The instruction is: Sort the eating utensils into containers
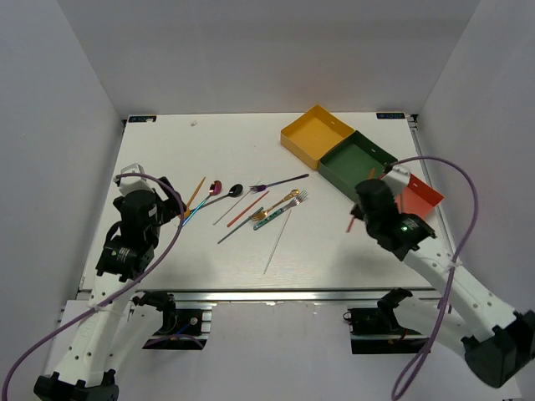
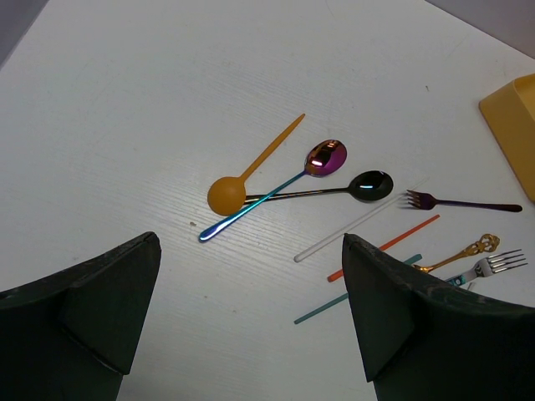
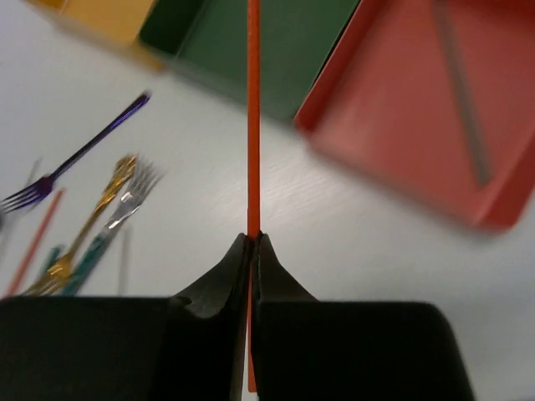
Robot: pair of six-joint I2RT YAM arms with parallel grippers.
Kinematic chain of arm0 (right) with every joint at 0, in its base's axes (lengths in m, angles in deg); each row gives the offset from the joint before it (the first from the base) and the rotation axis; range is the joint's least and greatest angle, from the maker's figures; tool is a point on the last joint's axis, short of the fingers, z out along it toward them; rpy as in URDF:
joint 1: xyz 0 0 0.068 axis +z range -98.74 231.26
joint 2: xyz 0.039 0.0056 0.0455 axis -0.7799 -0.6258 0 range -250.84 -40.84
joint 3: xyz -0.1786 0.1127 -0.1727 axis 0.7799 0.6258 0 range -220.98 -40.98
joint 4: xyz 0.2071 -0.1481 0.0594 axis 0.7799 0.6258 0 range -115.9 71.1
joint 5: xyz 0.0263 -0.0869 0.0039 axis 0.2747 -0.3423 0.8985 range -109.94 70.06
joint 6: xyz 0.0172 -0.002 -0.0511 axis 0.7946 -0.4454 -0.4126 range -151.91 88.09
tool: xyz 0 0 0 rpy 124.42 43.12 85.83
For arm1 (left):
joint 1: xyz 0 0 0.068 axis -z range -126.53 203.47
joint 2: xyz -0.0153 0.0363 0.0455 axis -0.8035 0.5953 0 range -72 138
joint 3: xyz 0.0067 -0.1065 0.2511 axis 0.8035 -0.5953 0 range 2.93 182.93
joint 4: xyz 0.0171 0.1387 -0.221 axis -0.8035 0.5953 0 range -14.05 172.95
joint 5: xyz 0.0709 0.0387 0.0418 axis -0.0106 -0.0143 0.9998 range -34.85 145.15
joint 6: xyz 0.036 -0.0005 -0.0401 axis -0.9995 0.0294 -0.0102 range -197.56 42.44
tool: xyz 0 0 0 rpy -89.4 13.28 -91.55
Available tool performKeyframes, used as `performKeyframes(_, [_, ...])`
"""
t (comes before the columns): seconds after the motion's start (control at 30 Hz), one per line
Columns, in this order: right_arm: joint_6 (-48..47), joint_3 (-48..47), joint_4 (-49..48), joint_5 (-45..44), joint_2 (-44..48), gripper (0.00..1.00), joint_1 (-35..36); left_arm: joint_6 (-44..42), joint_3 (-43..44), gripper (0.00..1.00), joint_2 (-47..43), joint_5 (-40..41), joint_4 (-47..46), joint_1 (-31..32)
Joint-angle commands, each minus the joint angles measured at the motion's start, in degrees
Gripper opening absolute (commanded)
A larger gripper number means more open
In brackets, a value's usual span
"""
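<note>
My right gripper (image 3: 252, 239) (image 1: 366, 199) is shut on a red chopstick (image 3: 252, 125) (image 1: 352, 222), held above the table beside the red-orange tray (image 3: 384, 125) (image 1: 422, 199). A grey chopstick (image 3: 460, 92) lies in that tray. The dark green tray (image 3: 301, 42) (image 1: 357, 164) and the yellow tray (image 1: 316, 134) stand behind it. My left gripper (image 2: 249, 241) (image 1: 174, 200) hangs open over bare table, near an orange spoon (image 2: 227, 194), a pink spoon (image 2: 324, 159) and a dark spoon (image 2: 370, 185). Further right lie a purple fork (image 2: 451, 201), a gold fork (image 2: 468, 251) and a silver fork (image 2: 497, 263).
A clear chopstick (image 2: 347, 230), a second red chopstick (image 2: 401, 238) and a teal one (image 2: 322, 311) lie among the forks. A long grey chopstick (image 1: 277, 241) lies toward the table's front edge. White walls close in the table on three sides.
</note>
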Motion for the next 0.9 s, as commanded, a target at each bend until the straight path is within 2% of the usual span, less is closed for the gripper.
performKeyframes(0.0, [-42.9,3.7,-18.1,5.4,3.5,0.0,-9.4,0.0,0.0,0.98,0.3,0.2,-0.9,0.4])
performKeyframes(0.03, [-46.3,5.7,-22.0,1.5,4.2,0.0,-10.5,0.0,0.1,0.98,0.3,0.0,-0.9,0.4])
performKeyframes(0.1, [-54.0,5.2,-27.4,3.4,2.6,0.0,-17.9,0.0,0.1,0.98,0.4,0.0,-0.9,0.4])
performKeyframes(0.13, [-55.9,3.7,-27.3,7.8,-1.5,0.0,-21.2,0.0,0.1,0.98,0.6,-0.1,-0.9,0.4])
performKeyframes(0.17, [-56.1,0.3,-26.3,11.4,-4.0,0.0,-28.0,0.0,0.0,0.98,0.7,-0.1,-0.9,0.5])
performKeyframes(0.2, [-56.3,-1.4,-25.2,19.8,-6.7,0.0,-31.7,0.0,0.1,0.98,0.9,-0.1,-0.9,0.5])
performKeyframes(0.27, [-54.2,-5.2,-21.0,24.3,-14.3,0.0,-38.9,0.0,0.0,0.98,1.0,-0.2,-0.8,0.8])
performKeyframes(0.33, [-52.3,-8.8,-18.9,25.3,-19.3,0.0,-40.1,0.0,0.1,0.98,1.2,-0.2,-0.8,0.8])
performKeyframes(0.43, [-51.8,-9.5,-18.5,27.4,-22.5,0.0,-40.7,-0.1,0.1,0.98,1.5,-0.2,-0.9,1.0])
performKeyframes(0.57, [-51.9,-8.3,-19.4,21.9,-26.9,0.0,-42.1,-0.1,0.2,0.98,1.9,-0.6,-0.9,1.1])
performKeyframes(0.7, [-51.1,-5.6,-21.6,22.0,-28.3,0.01,-42.2,-0.2,0.0,0.98,1.6,-0.6,-1.0,1.3])
performKeyframes(0.83, [-49.9,-5.3,-21.2,20.5,-29.1,0.24,-42.2,-0.2,0.0,0.98,1.6,-0.6,-1.0,1.4])
performKeyframes(0.87, [-49.2,-5.7,-20.6,20.1,-29.1,0.34,-42.2,-0.2,0.0,0.98,1.5,-0.6,-1.0,1.4])
